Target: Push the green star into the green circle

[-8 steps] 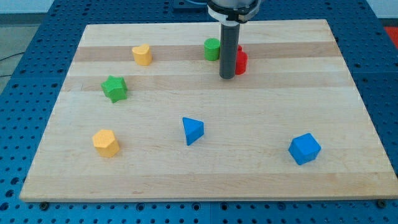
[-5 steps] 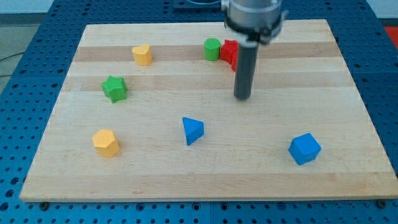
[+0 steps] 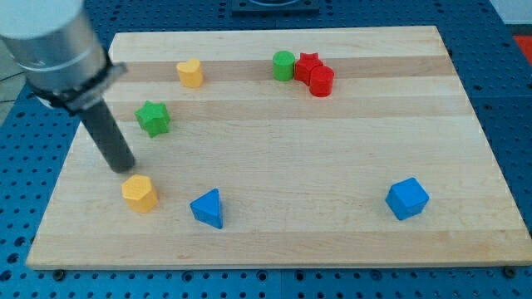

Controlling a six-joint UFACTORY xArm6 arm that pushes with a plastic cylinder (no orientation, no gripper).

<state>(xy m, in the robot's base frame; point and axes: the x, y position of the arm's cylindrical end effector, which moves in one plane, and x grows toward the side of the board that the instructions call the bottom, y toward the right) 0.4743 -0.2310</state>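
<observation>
The green star [image 3: 153,118] lies on the board's left part. The green circle [image 3: 284,65] stands near the view's top, right of centre-left, touching a red star [image 3: 308,65]. My tip [image 3: 123,166] is on the board below and left of the green star, a short gap from it, just above a yellow block [image 3: 140,193]. The rod leans up toward the view's top left.
A red cylinder [image 3: 322,81] sits beside the red star. A yellow heart-like block [image 3: 190,73] lies at the top left. A blue triangle [image 3: 208,208] lies near the bottom, a blue cube [image 3: 406,198] at the bottom right. The wooden board [image 3: 332,141] has edges all round.
My tip swept from right of centre across to the board's left side. The blue triangle moved down and left. The red blocks shifted earlier and now stand uncovered.
</observation>
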